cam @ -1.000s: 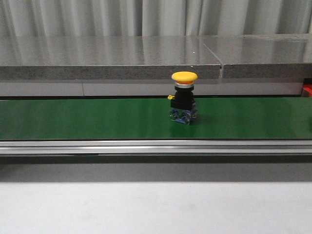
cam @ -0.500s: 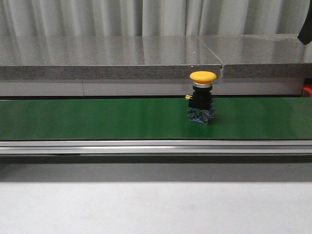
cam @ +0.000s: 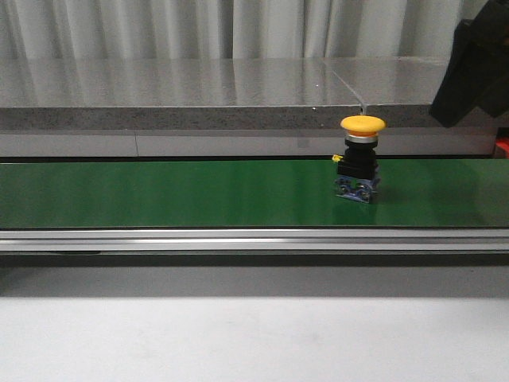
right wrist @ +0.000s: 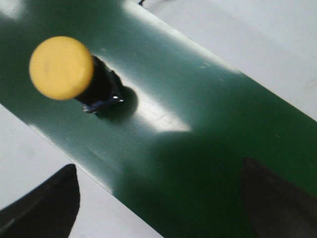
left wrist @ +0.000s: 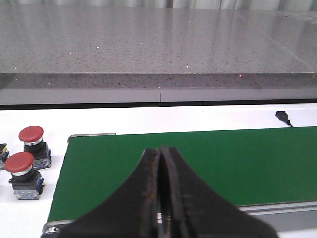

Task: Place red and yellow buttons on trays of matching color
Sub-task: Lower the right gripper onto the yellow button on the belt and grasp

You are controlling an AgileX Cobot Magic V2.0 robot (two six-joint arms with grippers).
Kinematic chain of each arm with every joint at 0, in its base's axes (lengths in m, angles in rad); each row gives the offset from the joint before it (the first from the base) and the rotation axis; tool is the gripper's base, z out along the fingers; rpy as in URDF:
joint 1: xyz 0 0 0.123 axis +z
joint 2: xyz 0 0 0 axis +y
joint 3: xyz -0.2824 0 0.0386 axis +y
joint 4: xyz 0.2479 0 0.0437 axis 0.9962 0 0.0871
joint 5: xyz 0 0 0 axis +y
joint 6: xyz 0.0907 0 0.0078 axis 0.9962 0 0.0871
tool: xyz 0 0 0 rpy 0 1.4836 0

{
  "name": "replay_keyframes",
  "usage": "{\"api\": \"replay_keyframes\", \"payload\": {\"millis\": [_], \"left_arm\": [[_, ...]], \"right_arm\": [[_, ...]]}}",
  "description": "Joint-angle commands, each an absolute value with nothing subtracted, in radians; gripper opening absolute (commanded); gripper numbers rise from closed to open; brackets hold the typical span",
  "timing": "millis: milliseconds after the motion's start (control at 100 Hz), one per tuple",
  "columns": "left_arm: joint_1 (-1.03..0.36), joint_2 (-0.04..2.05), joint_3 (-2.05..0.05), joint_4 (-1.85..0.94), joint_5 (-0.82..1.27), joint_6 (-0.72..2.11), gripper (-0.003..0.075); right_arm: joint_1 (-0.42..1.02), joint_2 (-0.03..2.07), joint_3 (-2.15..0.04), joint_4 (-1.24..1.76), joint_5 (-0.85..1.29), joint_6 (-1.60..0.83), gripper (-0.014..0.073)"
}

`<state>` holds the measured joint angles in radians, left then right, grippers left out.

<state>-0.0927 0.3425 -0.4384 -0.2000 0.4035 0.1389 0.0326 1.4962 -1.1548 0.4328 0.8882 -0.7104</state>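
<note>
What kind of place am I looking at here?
Probably a factory-style sorting bench or lab mock-up: a green conveyor belt carries a yellow button, and spare red buttons wait beside the belt's end.

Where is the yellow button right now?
In the front view the yellow button stands upright on the green belt, right of the middle, just below and left of the right pincer.

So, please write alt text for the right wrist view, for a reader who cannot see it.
A yellow button stands upright on a green conveyor belt, seen from above. The two dark fingertips of the open right claw frame the belt, not touching the button.
</note>
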Motion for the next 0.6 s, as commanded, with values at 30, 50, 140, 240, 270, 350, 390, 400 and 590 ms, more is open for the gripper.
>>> {"api": "replay_keyframes", "payload": {"millis": [30,50,140,240,270,350,390,400,590], "left_arm": [[-0.097,0.349,-0.465,-0.208,0.328,0.138,-0.0019],[-0.097,0.349,-0.465,-0.208,0.328,0.138,-0.0019],[-0.097,0.349,-0.465,-0.208,0.328,0.138,-0.0019],[-0.097,0.349,-0.465,-0.208,0.328,0.138,-0.0019],[-0.097,0.349,-0.465,-0.208,0.328,0.138,-0.0019],[-0.097,0.349,-0.465,-0.208,0.328,0.138,-0.0019],[-0.097,0.349,-0.465,-0.208,0.328,0.138,-0.0019],[-0.097,0.349,-0.465,-0.208,0.328,0.138,-0.0019],[-0.097,0.349,-0.465,-0.208,0.328,0.138,-0.0019]], "right_arm": [[0.082,1.458,-1.176,0.463,0.824,-0.725,0.0647],[0.091,1.458,-1.176,0.463,0.815,-0.725,0.0647],[0.120,1.461,-1.176,0.463,0.780,-0.725,0.0647],[0.142,1.472,-1.176,0.463,0.752,-0.725,0.0647],[0.149,1.478,-1.176,0.463,0.741,-0.725,0.0647],[0.156,1.496,-1.176,0.462,0.719,-0.725,0.0647],[0.157,1.508,-1.176,0.462,0.711,-0.725,0.0647],[0.157,1.510,-1.176,0.462,0.710,-0.725,0.0647],[0.157,1.569,-1.176,0.449,0.661,-0.725,0.0636]]}}
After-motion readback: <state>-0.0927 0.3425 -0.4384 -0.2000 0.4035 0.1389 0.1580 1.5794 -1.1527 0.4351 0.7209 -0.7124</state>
